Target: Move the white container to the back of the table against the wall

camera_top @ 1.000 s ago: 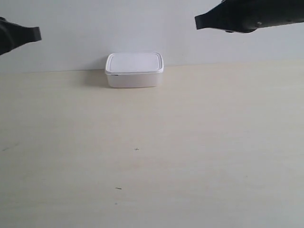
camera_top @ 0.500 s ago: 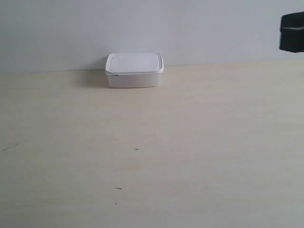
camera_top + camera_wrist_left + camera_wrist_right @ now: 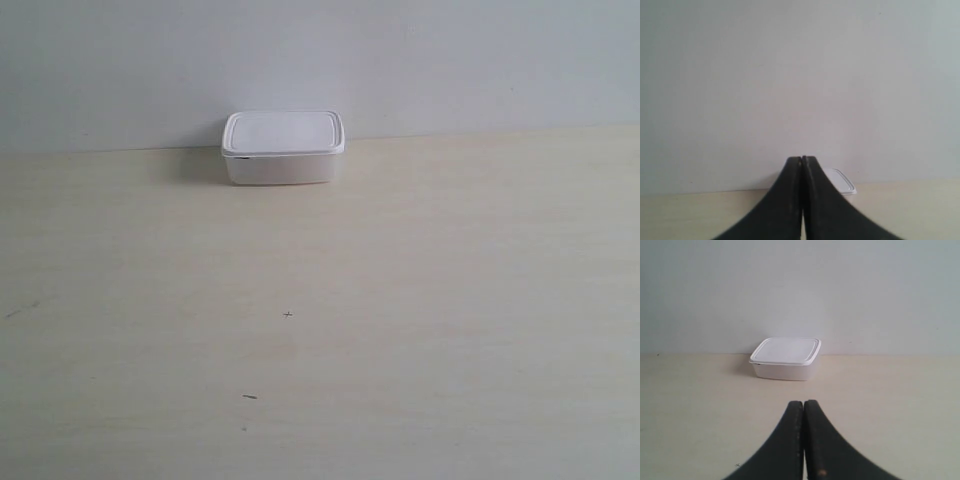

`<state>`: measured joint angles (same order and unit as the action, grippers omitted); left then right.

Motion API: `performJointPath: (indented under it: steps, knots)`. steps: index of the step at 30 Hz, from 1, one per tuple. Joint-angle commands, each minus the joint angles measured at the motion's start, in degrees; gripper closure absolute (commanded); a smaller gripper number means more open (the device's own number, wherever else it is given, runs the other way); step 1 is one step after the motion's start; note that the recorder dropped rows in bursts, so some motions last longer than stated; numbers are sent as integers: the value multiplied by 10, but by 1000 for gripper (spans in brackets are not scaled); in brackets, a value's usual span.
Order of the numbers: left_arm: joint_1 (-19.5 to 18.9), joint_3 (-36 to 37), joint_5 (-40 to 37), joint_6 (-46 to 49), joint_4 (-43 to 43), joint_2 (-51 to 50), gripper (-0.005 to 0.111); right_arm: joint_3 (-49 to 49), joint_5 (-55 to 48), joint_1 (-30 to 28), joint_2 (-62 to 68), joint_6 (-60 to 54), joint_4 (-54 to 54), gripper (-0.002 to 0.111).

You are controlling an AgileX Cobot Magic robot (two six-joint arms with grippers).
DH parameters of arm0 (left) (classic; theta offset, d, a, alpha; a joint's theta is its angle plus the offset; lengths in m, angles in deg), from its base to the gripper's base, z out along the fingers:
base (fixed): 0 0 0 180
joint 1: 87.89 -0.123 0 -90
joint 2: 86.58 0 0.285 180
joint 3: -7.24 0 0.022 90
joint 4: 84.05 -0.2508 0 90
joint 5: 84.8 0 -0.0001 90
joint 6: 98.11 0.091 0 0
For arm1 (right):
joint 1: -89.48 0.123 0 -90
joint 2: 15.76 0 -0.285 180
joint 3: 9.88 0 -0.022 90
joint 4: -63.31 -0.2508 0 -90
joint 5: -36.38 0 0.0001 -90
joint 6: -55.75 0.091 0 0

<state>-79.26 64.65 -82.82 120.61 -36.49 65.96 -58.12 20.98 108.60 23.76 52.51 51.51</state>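
The white container (image 3: 283, 147) stands with its lid on at the back of the table (image 3: 400, 300), close against the wall (image 3: 320, 50). No arm shows in the exterior view. In the right wrist view the container (image 3: 786, 358) lies well beyond my right gripper (image 3: 803, 402), whose black fingers are pressed together and hold nothing. In the left wrist view my left gripper (image 3: 803, 158) is shut and empty too, and it hides most of the container (image 3: 841, 181), of which only a lid corner shows.
A few tiny dark specks (image 3: 288, 314) mark the pale tabletop in front of the container. The wall runs along the whole back edge of the table.
Both arms have drawn out of the exterior view: the one at the view's left first, then the one at its right. The container has not moved.
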Motion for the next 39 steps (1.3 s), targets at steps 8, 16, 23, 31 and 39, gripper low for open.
performJointPath:
  steps: [8,16,23,31,39]
  knots:
    - [-1,2,0,2,-6,5,107,-35,93,2,28,3,-29,108]
    - [-1,2,-32,2,-6,18,107,-35,91,2,28,3,-34,108]
    - [-1,2,-32,2,-6,18,107,-35,91,2,28,3,-34,108]
    - [-1,5,-48,28,-16,18,107,-36,91,2,29,3,-34,108]
    - [-1,33,-172,30,-17,17,107,-72,296,2,19,3,-26,108]
